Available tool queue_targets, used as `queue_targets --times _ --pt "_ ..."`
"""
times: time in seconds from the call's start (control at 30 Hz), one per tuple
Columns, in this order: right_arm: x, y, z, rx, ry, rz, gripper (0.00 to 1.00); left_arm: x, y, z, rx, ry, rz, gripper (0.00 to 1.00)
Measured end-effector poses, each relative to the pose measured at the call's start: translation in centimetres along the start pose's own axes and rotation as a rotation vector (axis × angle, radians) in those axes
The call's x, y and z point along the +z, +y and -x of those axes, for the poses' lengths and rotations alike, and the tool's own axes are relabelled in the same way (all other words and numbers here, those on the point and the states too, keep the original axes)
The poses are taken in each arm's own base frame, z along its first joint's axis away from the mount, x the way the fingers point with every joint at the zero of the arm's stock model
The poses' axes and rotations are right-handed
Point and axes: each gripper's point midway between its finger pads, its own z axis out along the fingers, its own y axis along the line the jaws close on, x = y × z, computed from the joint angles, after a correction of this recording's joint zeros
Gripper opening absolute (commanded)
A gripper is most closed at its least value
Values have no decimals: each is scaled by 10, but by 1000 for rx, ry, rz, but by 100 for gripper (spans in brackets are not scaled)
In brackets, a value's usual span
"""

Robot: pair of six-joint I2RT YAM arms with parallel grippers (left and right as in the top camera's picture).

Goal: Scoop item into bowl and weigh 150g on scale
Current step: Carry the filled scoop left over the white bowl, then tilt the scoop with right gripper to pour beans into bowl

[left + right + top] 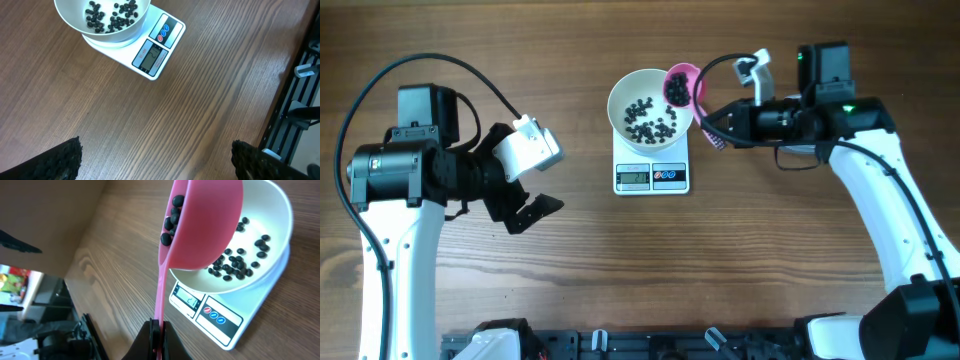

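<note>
- The white bowl (pixel 623 92) sits on top of the scale (pixel 651 177), covering its far part, near the middle of the wooden table (pixel 770 260).
- Black beads (pixel 650 120) lie scattered over the bowl's floor in a loose single layer, with much white showing between them.
- We see a pink scoop (pixel 680 84) tilted over the bowl's rim on the right arm's side. It holds a heap of beads, gathered at its lower lip in the right wrist view.
- The right gripper (pixel 157 340) is clamped tight on the scoop's thin handle, partway along.
- The left gripper (pixel 157 162) hangs over bare table well apart from the scale, jaws spread wide and holding nothing.
- The scale's display shows digits, and they look like about 21 in the overhead view.
- Only the tips of the left fingers show in the left wrist view, and the bowl is cut off by its top edge.
- We cannot tell whether any beads are leaving the scoop.
</note>
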Motion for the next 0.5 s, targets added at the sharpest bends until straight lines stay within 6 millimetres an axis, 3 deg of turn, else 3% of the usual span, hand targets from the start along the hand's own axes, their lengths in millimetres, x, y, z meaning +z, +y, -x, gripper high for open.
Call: queue_targets --times 0.5 --pt "24 -7 5 -127 7 -190 4 0 0 0 0 0 0 100"
